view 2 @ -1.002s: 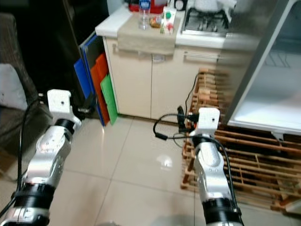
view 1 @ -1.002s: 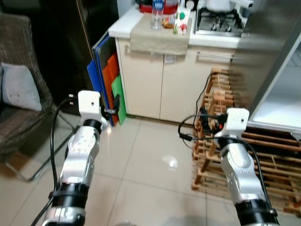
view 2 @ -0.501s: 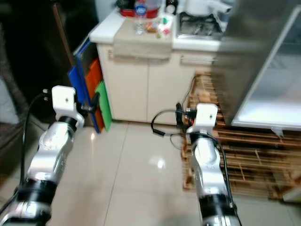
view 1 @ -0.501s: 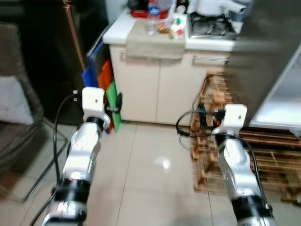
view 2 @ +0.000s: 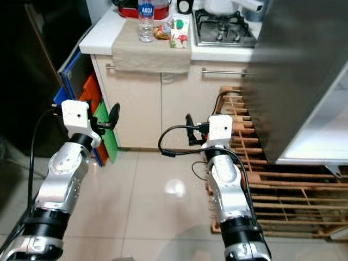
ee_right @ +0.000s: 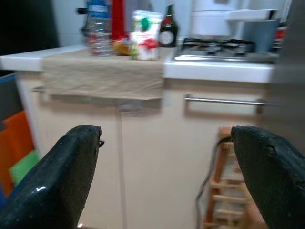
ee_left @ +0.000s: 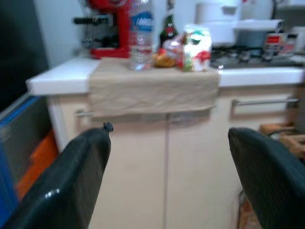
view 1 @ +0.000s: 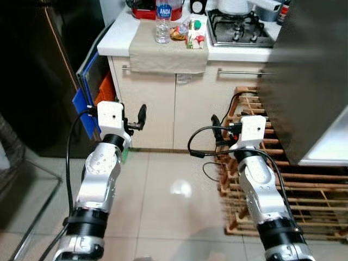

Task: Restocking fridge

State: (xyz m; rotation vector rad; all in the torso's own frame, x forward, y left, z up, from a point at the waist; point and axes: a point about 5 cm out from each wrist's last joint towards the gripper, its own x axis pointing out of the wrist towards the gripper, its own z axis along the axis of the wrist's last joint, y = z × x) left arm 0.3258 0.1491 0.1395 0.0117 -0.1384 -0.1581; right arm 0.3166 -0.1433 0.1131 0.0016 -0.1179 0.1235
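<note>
Both grippers hang in the air before a cream cabinet (view 1: 179, 103), fingers spread wide and empty: the left gripper (ee_left: 167, 176) and the right gripper (ee_right: 171, 176), each with glossy, rounded black fingers (ee_left: 71, 186). Ahead of and above them, on the white counter (view 1: 109, 38), a beige cloth (view 1: 166, 51) drapes over the edge. On it stand a clear ribbed plastic bottle (view 1: 163, 22) with a blue label and a boxy printed carton (view 1: 196, 37). Beyond the right gripper lies a metal stove (view 1: 236, 32); beside it a slatted wooden rack (view 1: 304, 190) and the fridge's smooth grey door (view 1: 310, 76).
</note>
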